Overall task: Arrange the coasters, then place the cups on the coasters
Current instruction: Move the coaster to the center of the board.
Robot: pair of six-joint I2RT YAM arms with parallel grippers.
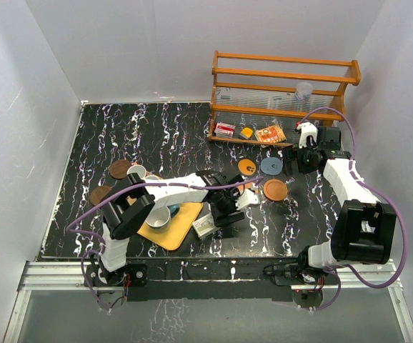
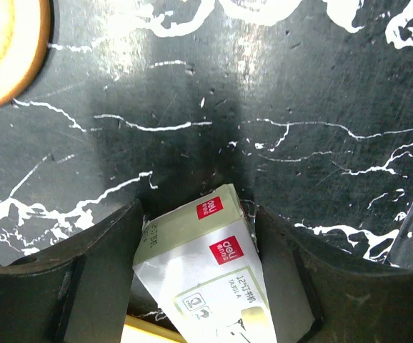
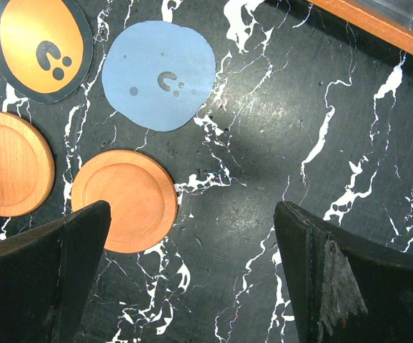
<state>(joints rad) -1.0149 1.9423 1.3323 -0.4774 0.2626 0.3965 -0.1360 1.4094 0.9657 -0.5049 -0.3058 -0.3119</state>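
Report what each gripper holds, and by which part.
Right gripper: open, nothing held. Left gripper: it straddles the small white box across its long sides; whether it grips it cannot be told.

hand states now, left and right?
Left hand: jaws either side of the small white box, grip cannot be told.
Right hand: open, empty.

A black, white-veined tabletop (image 1: 149, 136) is enclosed by plain white walls (image 1: 192, 43); a wooden rack (image 1: 278, 73) is set at its far right corner.

Bright, even light; perhaps faint glare
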